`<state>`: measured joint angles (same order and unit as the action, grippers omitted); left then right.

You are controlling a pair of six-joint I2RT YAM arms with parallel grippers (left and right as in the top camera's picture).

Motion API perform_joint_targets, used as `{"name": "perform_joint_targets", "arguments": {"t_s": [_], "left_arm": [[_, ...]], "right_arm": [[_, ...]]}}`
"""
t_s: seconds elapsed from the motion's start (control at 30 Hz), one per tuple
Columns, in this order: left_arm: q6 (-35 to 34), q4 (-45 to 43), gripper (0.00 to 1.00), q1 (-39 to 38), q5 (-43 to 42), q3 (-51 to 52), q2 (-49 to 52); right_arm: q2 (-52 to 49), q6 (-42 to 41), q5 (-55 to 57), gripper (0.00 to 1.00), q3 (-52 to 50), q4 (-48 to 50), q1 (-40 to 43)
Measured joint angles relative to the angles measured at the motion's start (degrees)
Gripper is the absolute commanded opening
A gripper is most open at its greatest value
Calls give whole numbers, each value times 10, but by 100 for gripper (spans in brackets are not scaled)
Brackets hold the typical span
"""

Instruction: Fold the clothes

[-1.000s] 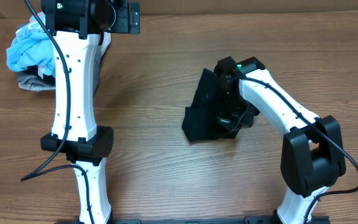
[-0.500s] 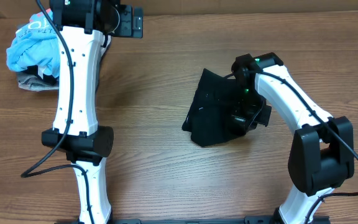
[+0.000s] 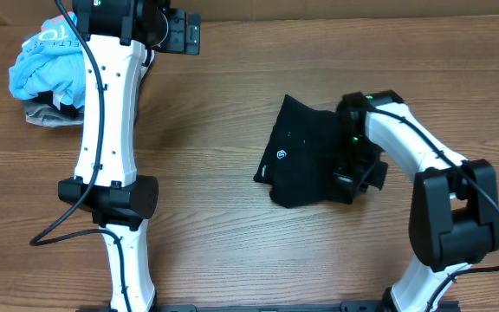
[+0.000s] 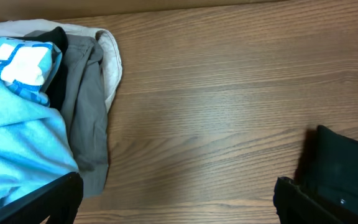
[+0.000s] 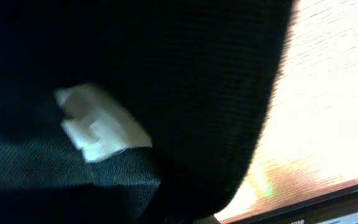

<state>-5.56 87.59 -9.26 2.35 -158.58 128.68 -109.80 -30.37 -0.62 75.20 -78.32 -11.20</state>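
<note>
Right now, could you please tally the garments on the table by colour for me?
black garment: 1
light blue shirt: 1
grey-tan garment: 1
Total: 3
A dark strip inside the pile is too hidden to count.

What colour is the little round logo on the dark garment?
White, on the black garment; the overhead view shows the logo best.

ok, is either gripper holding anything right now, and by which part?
Right gripper is shut on the black garment at its right edge, close to the white tag. Left gripper is open and holds nothing.
</note>
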Motion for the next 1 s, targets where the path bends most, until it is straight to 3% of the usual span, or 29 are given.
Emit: {"name": "perform_joint_targets", "arguments": {"t_s": [0.07,0.1,0.13,0.2,0.23,0.33,0.43,0.7,1.0], "left_arm": [[0,-3,100,0,0,0,0],[0,-5,100,0,0,0,0],[0,-8,100,0,-2,0,0],[2,-9,100,0,-5,0,0],[4,-10,100,0,-9,0,0],[17,-10,100,0,-28,0,0],[40,-9,100,0,-58,0,0],[97,19,100,-29,-134,15,0],[116,3,100,-161,-151,133,0]], "right_arm": [[0,6,0,4,-6,9,19],[0,10,0,11,-6,14,29],[0,14,0,26,-5,16,37],[0,35,-7,66,-1,16,52],[0,45,-13,77,5,14,59],[0,85,-39,91,42,-2,77],[0,113,-57,99,103,-25,90],[0,144,-82,100,313,-51,158],[0,150,-82,100,354,-48,274]]}}
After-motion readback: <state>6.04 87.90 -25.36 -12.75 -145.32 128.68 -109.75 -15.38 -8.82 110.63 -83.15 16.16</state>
